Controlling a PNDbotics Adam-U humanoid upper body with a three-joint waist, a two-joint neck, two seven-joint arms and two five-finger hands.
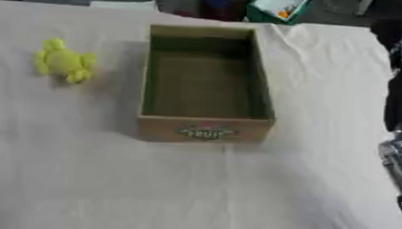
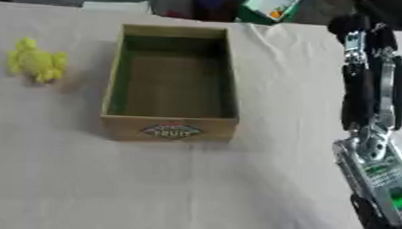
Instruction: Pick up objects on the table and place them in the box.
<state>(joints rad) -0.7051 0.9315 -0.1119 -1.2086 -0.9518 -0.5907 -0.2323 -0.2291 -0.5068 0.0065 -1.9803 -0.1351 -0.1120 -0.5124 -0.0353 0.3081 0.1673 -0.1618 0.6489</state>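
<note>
Right hand [image 2: 369,69], raised at the table's right edge with fingers I cannot tell apart or together, is well away from the yellow plush toy [image 1: 65,61], which lies left of the empty cardboard box [image 1: 204,131] between them.

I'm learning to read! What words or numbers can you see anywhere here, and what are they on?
"FRUIT": on the label on the near wall of the box.
Green and white package past the table's far edge: it has an orange mark, but any writing is too blurred to read.
No other words or numbers show.
</note>
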